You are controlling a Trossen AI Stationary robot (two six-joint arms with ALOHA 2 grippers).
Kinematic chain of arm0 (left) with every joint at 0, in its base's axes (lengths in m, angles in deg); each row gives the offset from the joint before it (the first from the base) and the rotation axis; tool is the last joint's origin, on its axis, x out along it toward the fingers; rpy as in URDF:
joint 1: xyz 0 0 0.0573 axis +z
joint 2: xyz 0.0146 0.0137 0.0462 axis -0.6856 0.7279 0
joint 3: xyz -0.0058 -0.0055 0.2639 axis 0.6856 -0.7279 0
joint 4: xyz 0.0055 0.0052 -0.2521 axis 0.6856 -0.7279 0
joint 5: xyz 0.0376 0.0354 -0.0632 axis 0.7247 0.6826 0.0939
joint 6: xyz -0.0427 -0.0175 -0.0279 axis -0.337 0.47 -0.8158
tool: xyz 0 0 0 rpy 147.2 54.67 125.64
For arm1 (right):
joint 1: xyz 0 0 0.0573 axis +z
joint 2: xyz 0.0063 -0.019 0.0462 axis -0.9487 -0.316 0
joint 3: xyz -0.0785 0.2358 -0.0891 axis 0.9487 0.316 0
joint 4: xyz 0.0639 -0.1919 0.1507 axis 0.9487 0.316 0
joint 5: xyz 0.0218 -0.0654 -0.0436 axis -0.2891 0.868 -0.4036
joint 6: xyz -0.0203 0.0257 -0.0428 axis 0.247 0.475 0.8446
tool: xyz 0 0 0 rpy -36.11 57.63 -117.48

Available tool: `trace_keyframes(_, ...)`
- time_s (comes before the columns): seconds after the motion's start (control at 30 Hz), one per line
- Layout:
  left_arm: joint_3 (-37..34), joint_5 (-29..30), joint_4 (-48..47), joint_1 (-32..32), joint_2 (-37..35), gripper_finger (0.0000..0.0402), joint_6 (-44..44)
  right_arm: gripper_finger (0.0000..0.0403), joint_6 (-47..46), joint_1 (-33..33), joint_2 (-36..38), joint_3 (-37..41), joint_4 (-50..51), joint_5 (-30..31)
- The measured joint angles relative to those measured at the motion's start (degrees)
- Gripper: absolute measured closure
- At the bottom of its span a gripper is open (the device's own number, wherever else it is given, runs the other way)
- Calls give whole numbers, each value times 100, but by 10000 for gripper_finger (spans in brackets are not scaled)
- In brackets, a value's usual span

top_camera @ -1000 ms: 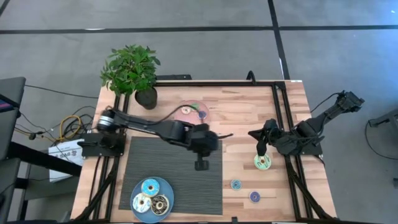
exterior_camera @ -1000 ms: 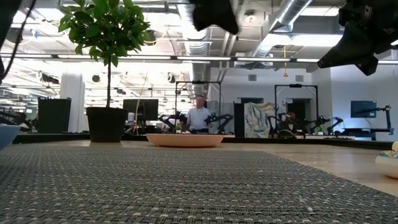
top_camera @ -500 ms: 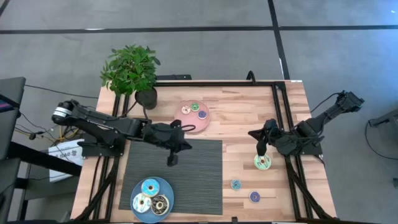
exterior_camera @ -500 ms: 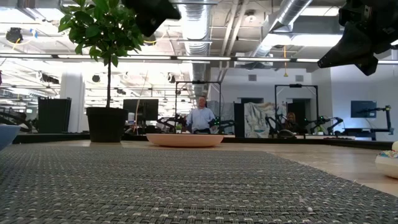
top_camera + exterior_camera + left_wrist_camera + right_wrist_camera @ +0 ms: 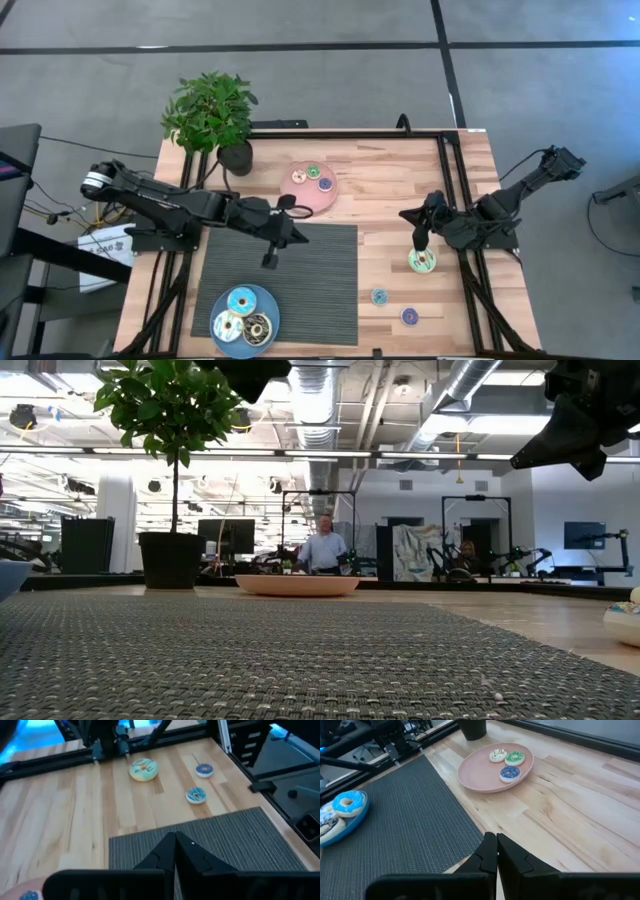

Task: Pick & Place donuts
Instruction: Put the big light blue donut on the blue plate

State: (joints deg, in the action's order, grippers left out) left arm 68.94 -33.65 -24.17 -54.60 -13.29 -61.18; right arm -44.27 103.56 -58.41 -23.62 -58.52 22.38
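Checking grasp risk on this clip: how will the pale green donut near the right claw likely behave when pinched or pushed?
The pale green donut lies flat on the bare wood, so it would probably slide, not roll. It looks small and likely light. Its ring shape suggests a rim pinch; it may skid from the right claw.

Overhead, table-level, two wrist cams

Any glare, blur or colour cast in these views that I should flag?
Left wrist view: blue light spills over the far table edge, and the pale green donut looks soft. Low view: bright ceiling lights leave the plant and arms backlit, and the near mat is sharp. High view: even light, faint shadows.
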Motion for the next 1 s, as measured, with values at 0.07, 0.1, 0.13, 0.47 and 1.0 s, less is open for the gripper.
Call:
trace_keyframes(0.07,0,46,103,0,0,401,-5,403,-15,-1,0,0,-1,-23)
trace_keyframes(0.1,0,48,128,2,0,401,-22,403,-33,-7,0,0,-1,-74)
trace_keyframes(0.13,0,48,136,0,0,401,-33,403,-31,-23,0,0,-1,-165)
trace_keyframes(0.47,0,48,272,-2,2,401,-363,403,-452,-781,-381,-12,329,-2196)
trace_keyframes(1.0,0,57,269,-2,4,401,-713,386,-265,-1224,-2357,-1251,2945,-3749)
